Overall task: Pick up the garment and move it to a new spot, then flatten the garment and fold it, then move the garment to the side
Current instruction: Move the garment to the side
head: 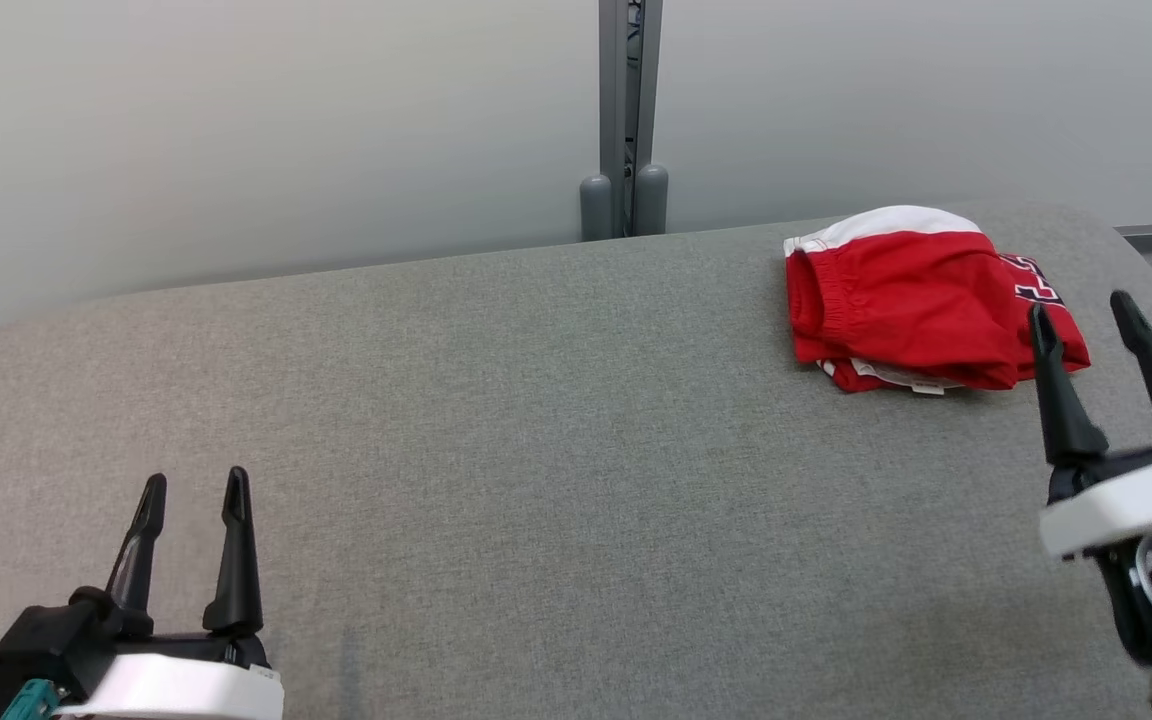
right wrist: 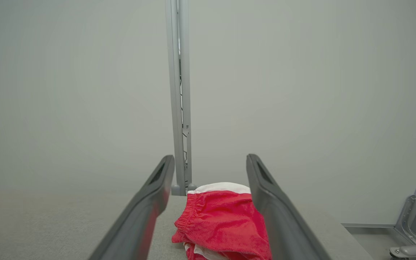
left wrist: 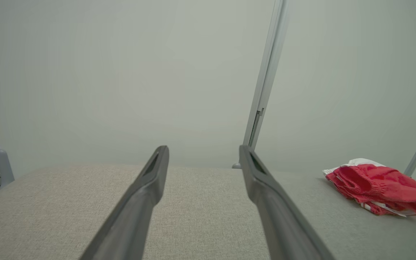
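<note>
At the lower left the left claw [head: 195, 478] hangs over bare table [head: 536, 450], its two dark fingers spread and holding nothing. Far across to the right, near the table's back right corner, lies the garment [head: 896, 300]: red shorts with a white band, folded into a compact, slightly puffed bundle, the gathered waistband [head: 821, 300] facing left. It looks light, soft and limp, so it will likely sag and fall open if lifted by a single layer. A pinch through all the layers at the waistband or along the folded near edge seems the safer hold. Just beside its right-hand edge the right claw [head: 1080, 306] has its fingers wide apart and empty, pointing along the bundle; whether a tip brushes the cloth I cannot tell. The table wears a grey woven cover with rounded corners, probably grippy enough that dragging would rumple the fabric. Behind stands a pale wall [head: 236, 120], split by a grey post [head: 626, 100].
</note>
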Motion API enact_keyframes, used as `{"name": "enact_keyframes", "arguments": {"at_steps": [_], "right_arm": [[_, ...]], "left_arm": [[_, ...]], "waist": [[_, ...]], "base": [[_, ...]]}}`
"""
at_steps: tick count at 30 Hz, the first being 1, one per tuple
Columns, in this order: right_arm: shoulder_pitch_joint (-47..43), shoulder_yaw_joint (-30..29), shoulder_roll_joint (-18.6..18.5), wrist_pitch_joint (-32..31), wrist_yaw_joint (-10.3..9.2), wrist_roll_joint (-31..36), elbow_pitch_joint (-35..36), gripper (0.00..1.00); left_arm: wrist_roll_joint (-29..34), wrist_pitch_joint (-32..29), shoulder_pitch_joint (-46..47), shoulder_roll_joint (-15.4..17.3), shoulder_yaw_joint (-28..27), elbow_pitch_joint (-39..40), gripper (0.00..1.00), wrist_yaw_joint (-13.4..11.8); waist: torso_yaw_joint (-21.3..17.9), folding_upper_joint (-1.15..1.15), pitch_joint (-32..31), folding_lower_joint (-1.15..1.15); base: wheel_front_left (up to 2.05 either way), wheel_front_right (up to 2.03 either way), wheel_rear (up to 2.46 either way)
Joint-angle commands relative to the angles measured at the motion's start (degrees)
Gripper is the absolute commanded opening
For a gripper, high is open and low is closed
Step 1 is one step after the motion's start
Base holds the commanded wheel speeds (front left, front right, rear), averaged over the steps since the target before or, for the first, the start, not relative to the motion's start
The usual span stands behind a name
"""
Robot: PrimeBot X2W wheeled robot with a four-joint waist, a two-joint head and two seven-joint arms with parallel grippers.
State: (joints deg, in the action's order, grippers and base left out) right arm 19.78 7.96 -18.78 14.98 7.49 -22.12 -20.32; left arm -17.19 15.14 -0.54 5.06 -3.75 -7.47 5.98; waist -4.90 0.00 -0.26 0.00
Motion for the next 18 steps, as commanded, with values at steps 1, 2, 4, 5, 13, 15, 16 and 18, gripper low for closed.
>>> {"name": "enact_keyframes", "arguments": {"at_steps": [1, 2, 4, 5, 13, 15, 16, 18], "right_arm": [[-1.3, -0.7, 0.5, 0.3, 0.02, 0.6, 1.5, 1.0], [-3.9, -1.8, 1.4, 0.3, 0.02, 1.6, 3.9, 1.0], [-8.5, -3.5, 3.7, 0.3, 0.02, 2.0, 8.7, 1.0], [-10.7, -3.9, 4.3, 0.3, 0.02, 2.1, 10.5, 1.0], [-19.9, -6.8, 8.7, 0.3, 0.02, 3.7, 15.9, 1.0], [-20.2, -6.4, 9.1, 0.3, 0.02, 4.1, 15.8, 1.0], [-20.2, -6.3, 9.2, 0.3, 0.02, 4.0, 15.6, 1.0], [-20.1, -5.6, 9.2, 0.3, 0.02, 4.4, 15.0, 1.0]], "left_arm": [[0.1, 0.0, -0.7, 0.2, -0.3, 0.0, 1.0, 0.0], [0.3, 0.0, -1.0, 0.1, -0.2, -0.1, 1.0, 0.0], [0.6, 0.0, -1.1, -0.3, -0.1, 0.1, 1.0, 0.2], [0.8, 0.0, -1.4, -0.5, -0.2, -0.2, 1.0, 0.2], [1.1, 0.0, -2.9, -1.7, -0.4, 0.0, 1.0, 0.5], [1.7, 0.0, -3.0, -1.8, -0.2, -0.6, 1.0, 0.7], [1.9, 0.0, -2.9, -1.8, -0.2, -0.9, 1.0, 0.7], [2.2, 0.0, -2.5, -1.9, -0.3, -1.5, 1.0, 0.8]], "waist": [[0.1, 0.0, -0.1, 0.0], [0.3, 0.0, -0.2, 0.0], [0.7, 0.0, -0.3, 0.0], [1.0, 0.0, -0.3, 0.0], [1.8, 0.0, -0.3, 0.0], [1.9, 0.0, -0.3, 0.0], [2.0, 0.0, -0.3, 0.0], [2.1, 0.0, -0.3, 0.0]], "base": [[0.0, 0.0, 0.0], [0.0, 0.0, 0.0], [0.0, 0.0, 0.0], [0.0, 0.0, 0.0], [0.0, 0.0, 0.0], [0.0, 0.0, 0.0], [0.0, 0.0, 0.0], [0.0, 0.0, 0.0]]}}
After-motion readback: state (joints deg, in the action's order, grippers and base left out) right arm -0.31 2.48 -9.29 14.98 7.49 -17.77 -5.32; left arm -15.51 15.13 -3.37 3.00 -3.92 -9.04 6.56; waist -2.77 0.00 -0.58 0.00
